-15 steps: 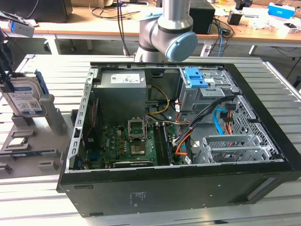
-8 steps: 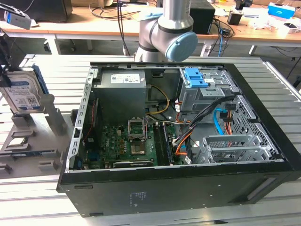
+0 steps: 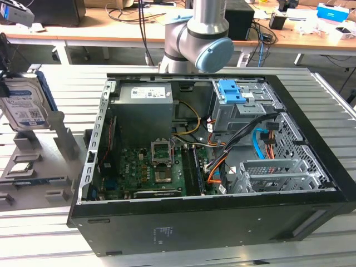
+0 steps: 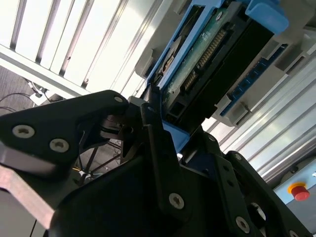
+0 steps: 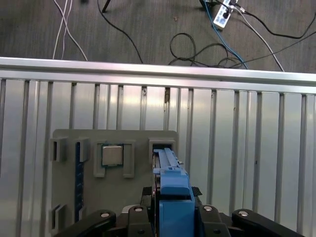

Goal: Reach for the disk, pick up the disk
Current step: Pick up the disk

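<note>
The disk stands on edge at the exterior view's far left, with its white-and-blue label facing the camera and blue rails along its sides. Its lower end sits at a slot of the grey holder block. In the first wrist view the disk is seen edge-on. It runs from the slot down into my gripper, whose black fingers press against both sides of the blue rail. The second wrist view shows the disk's circuit-board side just beyond a black finger.
An open computer case fills the middle of the slatted metal table, with a blue latch on its drive cage. My arm's elbow rises behind it. The holder block also carries a small square chip. Cables lie on the floor past the table edge.
</note>
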`<state>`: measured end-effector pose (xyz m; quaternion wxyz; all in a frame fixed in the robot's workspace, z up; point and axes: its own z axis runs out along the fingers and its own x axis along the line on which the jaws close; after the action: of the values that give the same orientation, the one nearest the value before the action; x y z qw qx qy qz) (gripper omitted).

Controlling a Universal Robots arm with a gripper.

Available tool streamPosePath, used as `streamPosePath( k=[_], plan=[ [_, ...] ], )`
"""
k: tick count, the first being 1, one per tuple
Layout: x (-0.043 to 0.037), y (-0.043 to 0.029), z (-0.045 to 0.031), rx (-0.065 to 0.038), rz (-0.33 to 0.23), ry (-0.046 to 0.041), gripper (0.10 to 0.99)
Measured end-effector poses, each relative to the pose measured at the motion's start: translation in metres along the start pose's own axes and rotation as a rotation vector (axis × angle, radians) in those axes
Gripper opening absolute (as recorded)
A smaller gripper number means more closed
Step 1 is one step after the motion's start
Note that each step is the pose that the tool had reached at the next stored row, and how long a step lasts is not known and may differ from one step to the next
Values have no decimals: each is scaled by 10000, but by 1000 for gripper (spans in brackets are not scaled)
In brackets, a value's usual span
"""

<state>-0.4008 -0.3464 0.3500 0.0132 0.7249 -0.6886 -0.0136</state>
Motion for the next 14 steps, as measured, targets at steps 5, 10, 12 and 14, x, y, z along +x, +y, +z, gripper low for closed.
streamPosePath(
  k=[5, 10, 12, 14],
  plan=[
    [-1, 2, -117, -1, 0, 0, 369],
    [-2, 3, -185, 0, -1, 0, 369],
    [-2, 3, -209, 0, -1, 0, 369],
    [-3, 4, -239, -1, -1, 0, 369]
  ],
)
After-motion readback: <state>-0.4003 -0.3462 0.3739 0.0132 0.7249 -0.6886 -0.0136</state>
